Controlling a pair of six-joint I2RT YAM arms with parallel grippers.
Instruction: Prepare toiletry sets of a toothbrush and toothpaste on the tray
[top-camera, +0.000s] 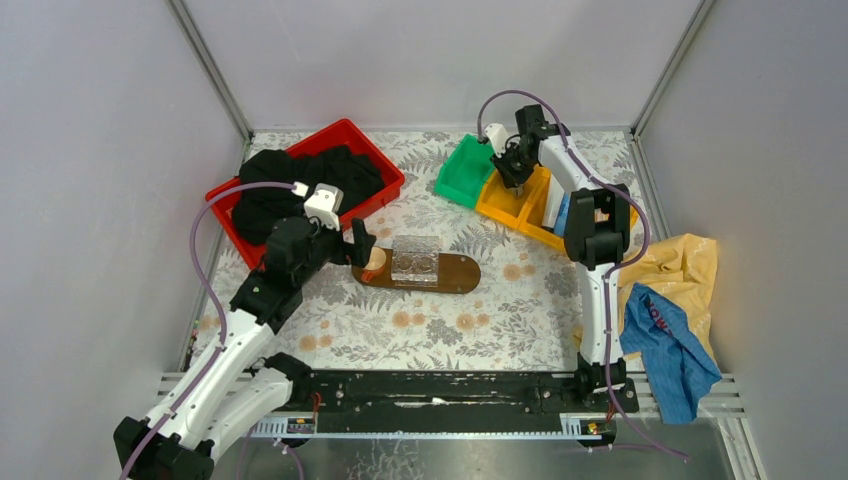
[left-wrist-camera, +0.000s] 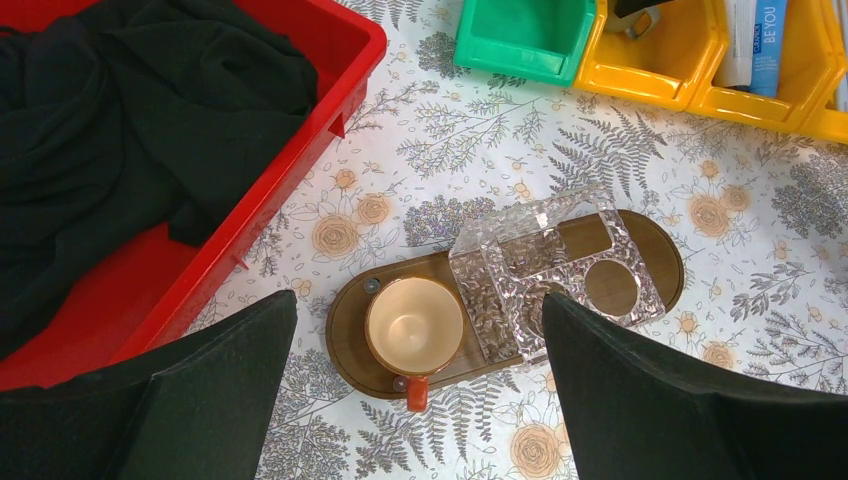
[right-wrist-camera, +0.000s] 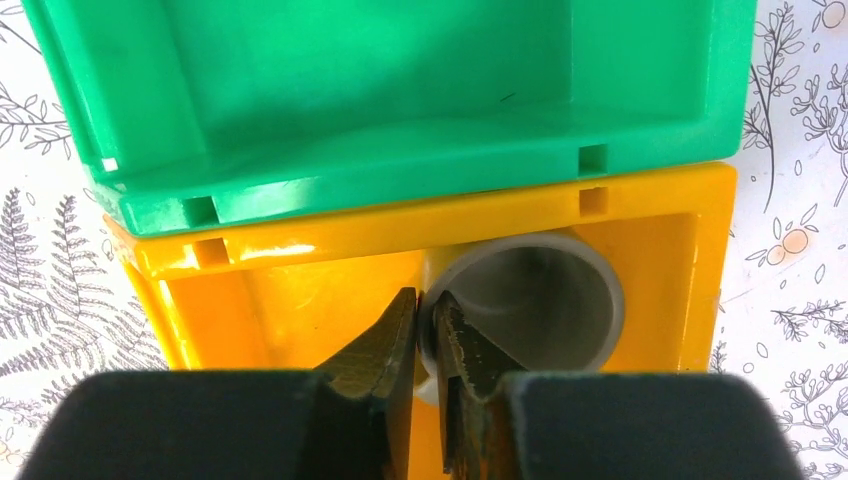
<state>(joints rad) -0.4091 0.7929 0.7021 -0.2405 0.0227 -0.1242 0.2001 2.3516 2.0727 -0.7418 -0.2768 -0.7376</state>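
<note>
The right gripper (right-wrist-camera: 425, 300) is clenched on the thin rim of a grey cup (right-wrist-camera: 540, 300): one finger is inside the wall and the other one outside, with only the rim between them. The cup sits in a yellow bin (right-wrist-camera: 300, 250), and its open mouth faces the wrist camera. A green bin (right-wrist-camera: 400, 80) touches this yellow bin on the far side. In the top view, the right arm reaches over these bins at the far right of the table, and the gripper points down into the yellow one. In the next yellow compartment lie the toothpaste tubes, one whitish (left-wrist-camera: 745, 40) and one blue (left-wrist-camera: 772, 45), side by side and well apart from the tray. The left gripper (left-wrist-camera: 418, 300) is released, its two fingers spread wide, and it hovers over the left end of the tray (left-wrist-camera: 665, 265) without touching anything. The tray lies in the middle of the flowered table. On its left end stands a beige cup (left-wrist-camera: 415, 325) with an orange handle, empty inside. Just beside this cup, a clear plastic holder (left-wrist-camera: 540, 260) stands on the tray. A red crate (left-wrist-camera: 300, 170) with black cloth (left-wrist-camera: 120, 130) in it is at the far left. Near the right edge lie a yellow cloth (top-camera: 685, 265) and a blue cloth (top-camera: 670, 345).
</note>
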